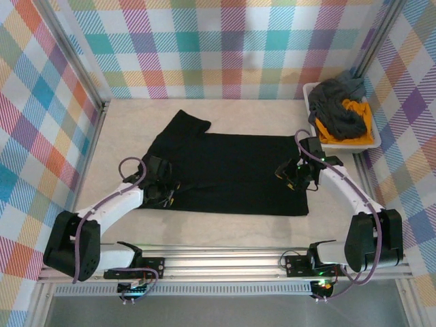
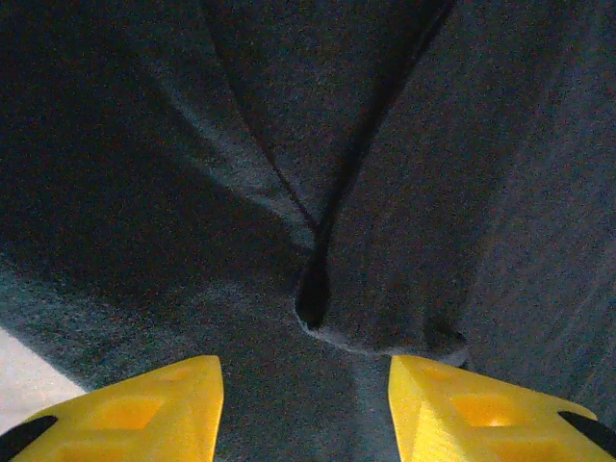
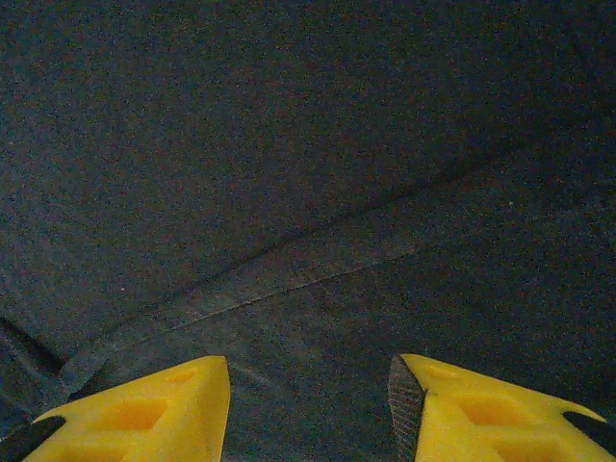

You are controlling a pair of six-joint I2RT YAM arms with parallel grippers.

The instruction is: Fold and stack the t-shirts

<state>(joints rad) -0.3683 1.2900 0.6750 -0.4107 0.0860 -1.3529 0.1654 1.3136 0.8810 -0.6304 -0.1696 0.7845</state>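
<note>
A black t-shirt [image 1: 225, 170] lies flat across the middle of the table, one sleeve sticking out at the far left. My left gripper [image 1: 167, 194] hovers low over its left end, near the front edge of the cloth. In the left wrist view the gripper [image 2: 306, 414] is open, yellow fingertips [image 2: 164, 409] apart over a rumpled fold with a hem [image 2: 385, 339]. My right gripper [image 1: 289, 176] sits over the shirt's right end. It is open too [image 3: 308, 409], above a flat stitched hem [image 3: 318, 262]. A dark grey t-shirt [image 1: 337, 109] and an orange-yellow one [image 1: 368, 138] lie heaped in the tub.
A white plastic tub [image 1: 315, 129] stands at the right wall, just beyond the right arm. Checkered walls close in the table on three sides. Pale bare tabletop [image 1: 225, 228] runs between the shirt and the front rail.
</note>
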